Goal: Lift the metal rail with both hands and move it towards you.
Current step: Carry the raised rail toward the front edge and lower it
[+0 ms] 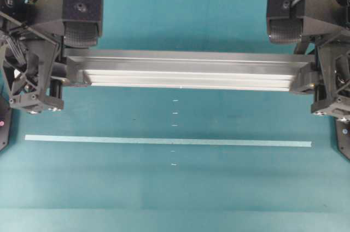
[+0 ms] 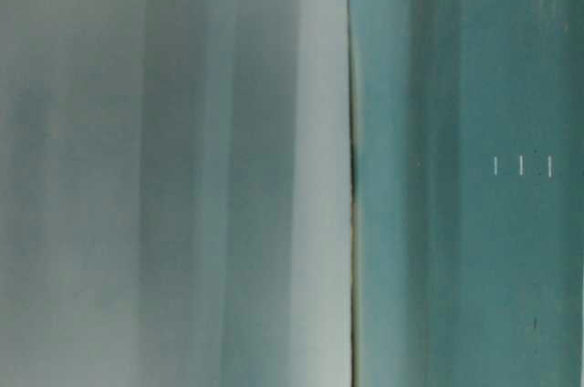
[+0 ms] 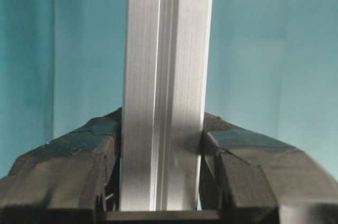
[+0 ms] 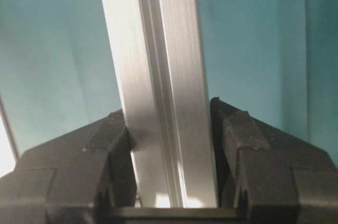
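Observation:
The metal rail [image 1: 186, 70] is a long grooved silver bar, held level above the teal table across the overhead view. My left gripper [image 1: 74, 73] is shut on its left end and my right gripper [image 1: 306, 76] on its right end. In the left wrist view the rail [image 3: 165, 92] runs straight away from the camera, and both black fingers [image 3: 87, 145] press its sides. The right wrist view shows the rail [image 4: 158, 86] clamped the same way between the fingers [image 4: 237, 129]. In the table-level view a pale grey blurred surface [image 2: 173, 168] fills the left half; I cannot tell what it is.
A thin pale tape strip [image 1: 167, 141] lies flat on the teal table [image 1: 175, 199], nearer the front than the rail. Small white tick marks [image 1: 175, 112] run in a line down the middle. The black arm bodies [image 1: 71, 2] stand at the back corners.

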You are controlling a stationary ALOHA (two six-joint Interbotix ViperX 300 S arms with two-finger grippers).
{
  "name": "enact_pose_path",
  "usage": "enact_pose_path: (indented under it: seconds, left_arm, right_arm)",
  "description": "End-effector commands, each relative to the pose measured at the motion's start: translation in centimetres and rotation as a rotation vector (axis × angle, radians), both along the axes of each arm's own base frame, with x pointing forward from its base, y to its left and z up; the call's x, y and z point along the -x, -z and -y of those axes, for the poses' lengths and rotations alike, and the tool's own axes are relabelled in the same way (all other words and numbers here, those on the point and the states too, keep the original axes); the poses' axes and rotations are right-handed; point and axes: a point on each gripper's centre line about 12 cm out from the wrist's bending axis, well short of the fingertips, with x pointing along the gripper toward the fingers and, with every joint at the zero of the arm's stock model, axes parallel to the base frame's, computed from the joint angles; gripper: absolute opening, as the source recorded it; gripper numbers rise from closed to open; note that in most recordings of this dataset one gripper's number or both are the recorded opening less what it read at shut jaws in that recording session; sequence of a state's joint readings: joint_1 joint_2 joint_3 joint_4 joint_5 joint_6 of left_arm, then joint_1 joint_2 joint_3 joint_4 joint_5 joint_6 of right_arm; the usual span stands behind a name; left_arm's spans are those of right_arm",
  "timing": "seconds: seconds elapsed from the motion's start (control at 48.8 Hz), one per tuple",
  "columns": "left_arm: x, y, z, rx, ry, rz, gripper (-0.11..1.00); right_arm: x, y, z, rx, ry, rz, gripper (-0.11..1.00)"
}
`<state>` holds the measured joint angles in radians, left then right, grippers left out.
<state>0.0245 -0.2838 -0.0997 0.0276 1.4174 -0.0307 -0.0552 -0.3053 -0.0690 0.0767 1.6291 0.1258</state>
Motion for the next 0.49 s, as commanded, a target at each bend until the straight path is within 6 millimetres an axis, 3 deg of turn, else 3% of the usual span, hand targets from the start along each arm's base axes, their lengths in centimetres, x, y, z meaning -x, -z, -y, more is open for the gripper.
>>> enact_pose_path:
  seconds: [0.0,0.143,0.287,0.471]
  left_arm:
    - [0.2,-1.2,0.0,0.005,-0.01,0.053,0.31]
    - [0.2,0.3,-0.4,0.004,-0.024,0.008,0.31]
    - [-0.2,2.9,-0.4,0.009,-0.028,-0.03,0.31]
    - [-0.8,8.2,-0.4,0.009,-0.025,-0.068,0.31]
  right_arm:
    - [-0.3,-0.3,0.4,-0.01,0.062,0.018,0.41]
    - [-0.4,0.9,0.5,-0.005,0.058,-0.017,0.41]
    - [-0.2,4.1,0.5,0.007,0.056,-0.108,0.41]
    - [-0.7,8.7,0.3,0.009,0.047,-0.109,0.41]
